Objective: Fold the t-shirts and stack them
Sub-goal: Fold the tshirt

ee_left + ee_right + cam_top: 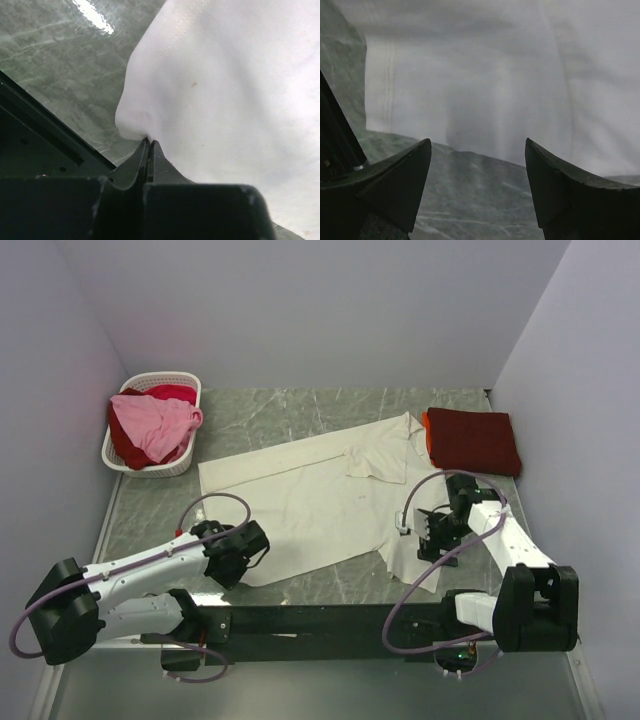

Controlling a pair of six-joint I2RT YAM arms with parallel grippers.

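Grey-green marble table [300, 405]. A large cream-white cloth t-shirt [310, 490] is spread flat across its middle, slightly askew. A white plastic slatted basket [115, 455] at far left holds a crumpled pink t-shirt [150, 425] over a red one [172, 392]. A folded dark red t-shirt [472, 440] lies at far right, just beside the cream sleeve.

Risk: only one corner is gripped, so lifting now would likely drag the cream shirt crooked. The thin pinch might also slip.

Left gripper [245, 545] is low at the near-left corner, arm stretched flat, jaws pressed together on the hem. Right gripper [477, 150] hovers at the near-right hem, arm bent, jaws wide and holding nothing.
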